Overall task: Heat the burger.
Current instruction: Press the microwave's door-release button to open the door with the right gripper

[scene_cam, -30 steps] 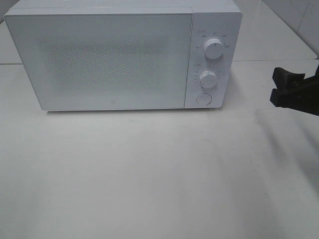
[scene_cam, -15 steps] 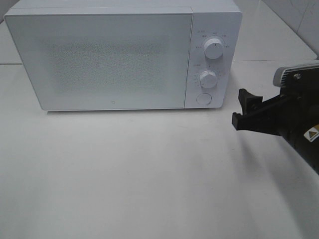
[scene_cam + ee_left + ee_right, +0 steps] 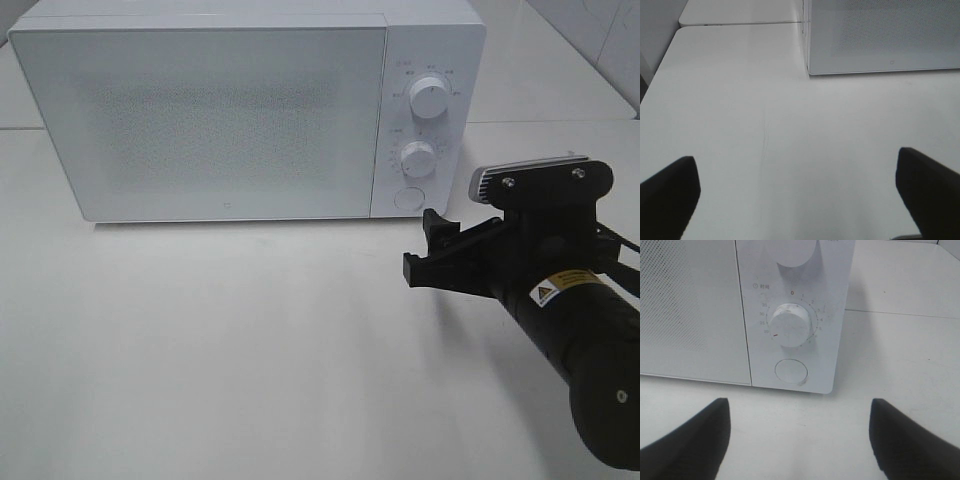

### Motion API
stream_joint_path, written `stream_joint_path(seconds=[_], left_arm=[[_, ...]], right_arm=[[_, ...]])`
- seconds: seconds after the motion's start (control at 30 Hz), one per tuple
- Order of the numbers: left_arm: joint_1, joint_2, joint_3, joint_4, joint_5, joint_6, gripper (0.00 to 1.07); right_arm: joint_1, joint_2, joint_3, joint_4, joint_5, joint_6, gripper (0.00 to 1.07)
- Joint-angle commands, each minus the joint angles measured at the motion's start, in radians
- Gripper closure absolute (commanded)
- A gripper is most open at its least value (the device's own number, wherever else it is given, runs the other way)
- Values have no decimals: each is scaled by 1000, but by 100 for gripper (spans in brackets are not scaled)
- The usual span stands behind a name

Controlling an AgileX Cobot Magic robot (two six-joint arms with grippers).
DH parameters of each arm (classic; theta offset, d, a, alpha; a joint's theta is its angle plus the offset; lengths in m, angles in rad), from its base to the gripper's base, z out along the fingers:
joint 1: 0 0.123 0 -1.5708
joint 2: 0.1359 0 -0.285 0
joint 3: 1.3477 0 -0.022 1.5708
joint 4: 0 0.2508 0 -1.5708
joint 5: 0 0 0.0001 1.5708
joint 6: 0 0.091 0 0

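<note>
White microwave point(image 3: 230, 120), door shut, fills upper left; right gripper point(image 3: 425, 252), before its round button point(image 3: 791, 372), and left gripper point(image 3: 796, 170) both gape empty; burger shows in no view, presumably soft, light, best pinched gently across the bun's sides.

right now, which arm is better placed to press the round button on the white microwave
Right. The right claw hovers open just in front of the white boxy microwave, facing its round white button. The left claw faces the white table by the microwave's far door corner.
</note>
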State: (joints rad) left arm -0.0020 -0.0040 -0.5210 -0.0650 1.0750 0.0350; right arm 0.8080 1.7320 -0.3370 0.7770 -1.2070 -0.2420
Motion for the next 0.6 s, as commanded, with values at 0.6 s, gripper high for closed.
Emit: stream_joint_path(seconds=[0.6], left_arm=[[4,-7,4,-3,-7,0,7]], right_arm=[[11,3,-33,44,38,383,45]])
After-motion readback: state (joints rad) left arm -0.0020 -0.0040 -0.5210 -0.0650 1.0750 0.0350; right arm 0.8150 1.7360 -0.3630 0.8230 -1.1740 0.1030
